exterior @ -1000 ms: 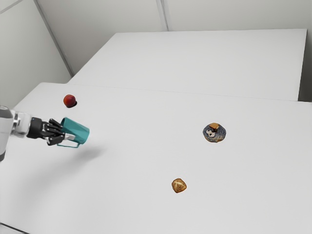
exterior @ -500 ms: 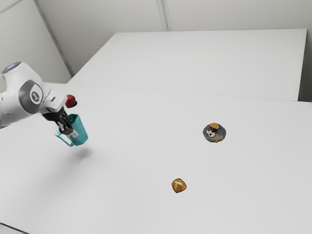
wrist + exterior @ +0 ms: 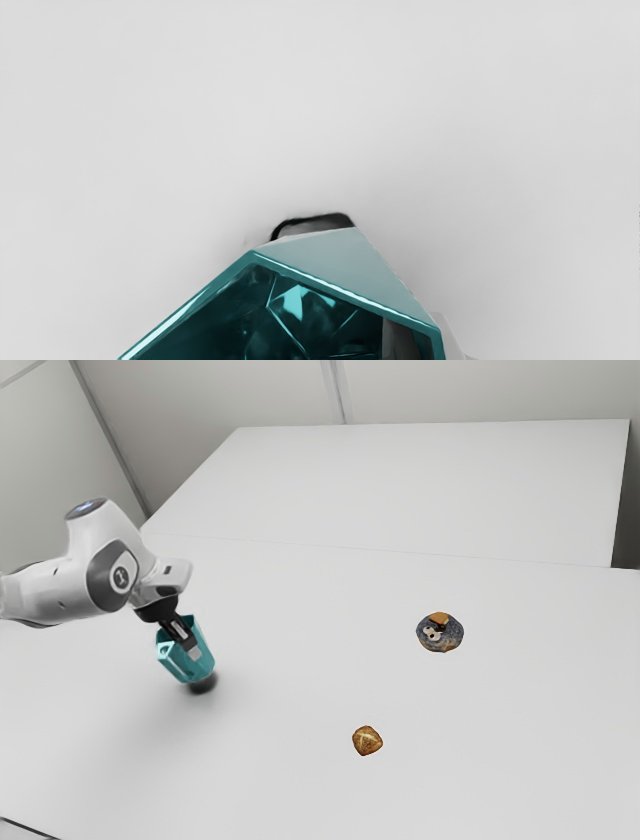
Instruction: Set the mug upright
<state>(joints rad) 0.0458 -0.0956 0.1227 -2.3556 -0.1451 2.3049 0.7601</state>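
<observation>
The teal mug (image 3: 201, 663) is at the exterior view's left, mouth up and leaning, its base tipped toward that view's right. My gripper (image 3: 190, 647) comes down at its rim from above, shut on the mug's wall. In the wrist view the mug (image 3: 345, 267) shows its many-sided mouth and inside; my gripper (image 3: 424, 342) has one finger inside the wall and one outside. The handle is on the side facing the exterior view's left. A dark shadow lies right under the base; whether the base touches the table cannot be told.
On the white table (image 3: 300, 620), a brown lumpy item (image 3: 367, 740) lies toward the exterior view's front, and a round dark item with an orange piece on top (image 3: 440, 632) is farther right. Both are well apart from the mug.
My hand has swung from level to pointing down and moved toward the exterior view's right and front, carrying the mug from mouth-sideways to mouth-up. The arm now covers the red fruit.
</observation>
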